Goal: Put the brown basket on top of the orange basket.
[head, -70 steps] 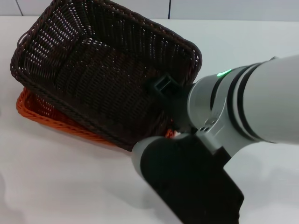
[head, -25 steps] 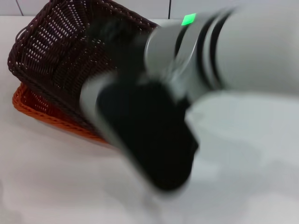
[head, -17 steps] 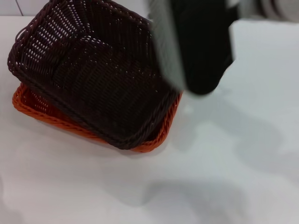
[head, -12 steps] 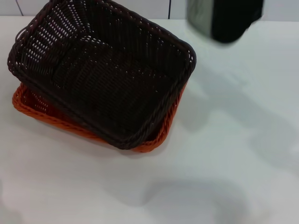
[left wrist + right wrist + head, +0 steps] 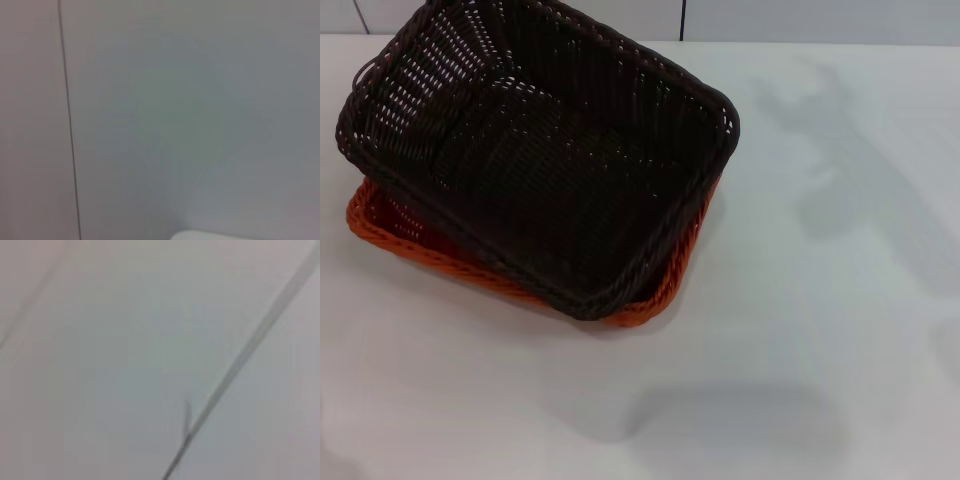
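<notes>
I am seeing the brown basket [image 5: 535,150] sitting nested on top of the orange basket [image 5: 665,290], slightly askew, on the white table [image 5: 820,350]. Neither gripper is showing in any view, so I cannot tell their state.

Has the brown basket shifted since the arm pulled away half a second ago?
No. The brown basket sits where it did on the orange basket, its far corner at the same spot against the table.
</notes>
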Robot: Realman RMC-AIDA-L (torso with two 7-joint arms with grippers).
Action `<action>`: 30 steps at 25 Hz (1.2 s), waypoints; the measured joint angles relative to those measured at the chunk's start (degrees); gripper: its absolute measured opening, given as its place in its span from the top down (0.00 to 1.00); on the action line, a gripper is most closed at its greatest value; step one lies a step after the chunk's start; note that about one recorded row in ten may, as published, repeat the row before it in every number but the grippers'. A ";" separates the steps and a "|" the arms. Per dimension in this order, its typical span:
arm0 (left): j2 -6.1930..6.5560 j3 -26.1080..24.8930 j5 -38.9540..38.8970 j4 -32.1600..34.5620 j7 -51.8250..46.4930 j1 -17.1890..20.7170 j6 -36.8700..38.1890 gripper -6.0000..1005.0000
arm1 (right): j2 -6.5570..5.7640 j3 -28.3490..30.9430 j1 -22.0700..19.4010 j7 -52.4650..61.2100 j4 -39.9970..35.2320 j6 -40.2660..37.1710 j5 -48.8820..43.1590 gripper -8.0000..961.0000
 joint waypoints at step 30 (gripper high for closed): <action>-0.22 -0.67 -0.06 0.14 -0.94 1.72 7.15 0.24 | -0.18 -12.79 -5.49 19.18 78.82 92.19 42.72 0.18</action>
